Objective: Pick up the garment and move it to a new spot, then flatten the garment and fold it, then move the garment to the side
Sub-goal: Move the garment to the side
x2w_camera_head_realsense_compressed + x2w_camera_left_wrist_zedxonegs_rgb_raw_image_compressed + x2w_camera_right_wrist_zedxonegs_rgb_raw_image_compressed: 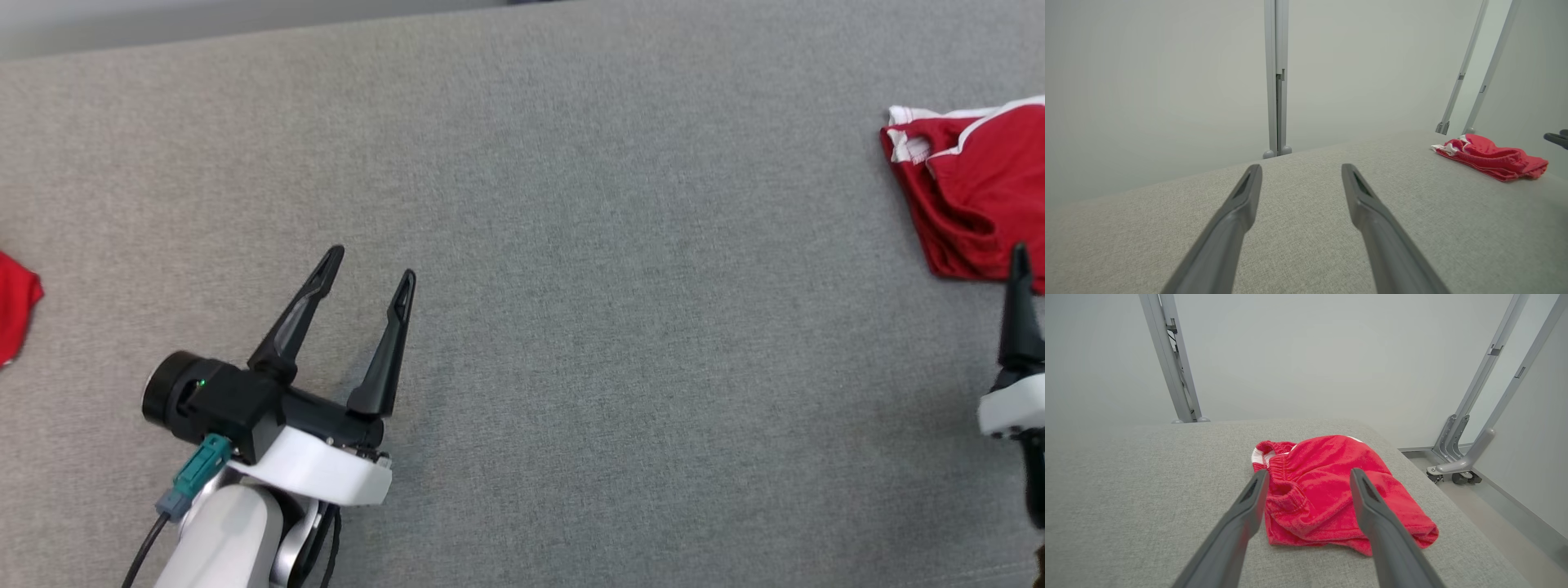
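Observation:
A red garment with white trim (pixel 976 192) lies bunched at the right side of the grey padded table (pixel 571 245); it also shows as a low red heap (pixel 1492 157) in the left wrist view and fills the middle ground (pixel 1327 490) in the right wrist view. My right gripper (pixel 1308 477) hovers just short of the garment's near edge, open, with nothing between its fingers; one of its fingers (pixel 1020 306) shows in the head view. My left gripper (pixel 371 265) stands open over bare table at the lower left, far from the garment.
A second piece of red cloth (pixel 16 314) pokes in at the table's left edge. Grey metal frame posts (pixel 1276 77) stand behind the table, and wheeled frame feet (pixel 1453 465) rest on the floor beyond its right end.

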You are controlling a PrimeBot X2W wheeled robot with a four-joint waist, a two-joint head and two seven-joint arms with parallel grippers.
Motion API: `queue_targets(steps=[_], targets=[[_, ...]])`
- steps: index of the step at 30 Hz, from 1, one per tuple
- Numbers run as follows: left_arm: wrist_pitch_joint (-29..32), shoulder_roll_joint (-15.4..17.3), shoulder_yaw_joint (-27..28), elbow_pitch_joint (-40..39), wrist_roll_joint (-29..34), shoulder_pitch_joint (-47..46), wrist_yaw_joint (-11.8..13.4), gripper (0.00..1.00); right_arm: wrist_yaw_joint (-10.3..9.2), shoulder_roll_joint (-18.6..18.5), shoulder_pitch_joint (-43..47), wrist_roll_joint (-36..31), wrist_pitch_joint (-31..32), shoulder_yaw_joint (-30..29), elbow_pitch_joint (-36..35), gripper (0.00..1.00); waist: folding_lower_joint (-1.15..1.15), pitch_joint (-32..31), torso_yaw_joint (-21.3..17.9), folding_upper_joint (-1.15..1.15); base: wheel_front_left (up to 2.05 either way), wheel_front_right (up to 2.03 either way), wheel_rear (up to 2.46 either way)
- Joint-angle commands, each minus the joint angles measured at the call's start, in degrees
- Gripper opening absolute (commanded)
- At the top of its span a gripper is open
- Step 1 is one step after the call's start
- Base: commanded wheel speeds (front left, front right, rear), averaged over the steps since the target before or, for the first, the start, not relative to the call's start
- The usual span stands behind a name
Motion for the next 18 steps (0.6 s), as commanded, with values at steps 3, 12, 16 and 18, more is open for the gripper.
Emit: queue_targets(steps=[3, 12, 16, 18], targets=[[-0.3, -0.1, 0.6, 0.6, -1.2, 2.7, 1.2, 1.00, -0.02, 3.5, 5.0, 0.5, -0.2, 1.5, -6.6, 1.00, 0.00, -3.8, 2.3, 0.00, 0.00, 0.00, 0.00], [-0.7, -1.2, 1.8, 2.1, -2.9, 6.9, 3.4, 1.00, -0.02, 7.3, 12.0, -0.4, 2.3, 4.8, -15.6, 1.00, 0.00, -8.5, 9.1, 0.00, 0.00, 0.00, 0.00], [-0.9, -1.2, 3.1, 2.5, -3.8, 9.3, 4.6, 1.00, -0.02, 7.9, 14.7, -0.7, 4.4, 6.7, -18.6, 1.00, 0.00, -10.8, 11.4, 0.00, 0.00, 0.00, 0.00], [-1.1, -1.0, 4.0, 2.6, -4.2, 10.7, 5.3, 1.00, -0.02, 8.1, 15.7, -0.6, 5.2, 7.4, -19.8, 1.00, 0.00, -11.8, 12.0, 0.00, 0.00, 0.00, 0.00]])
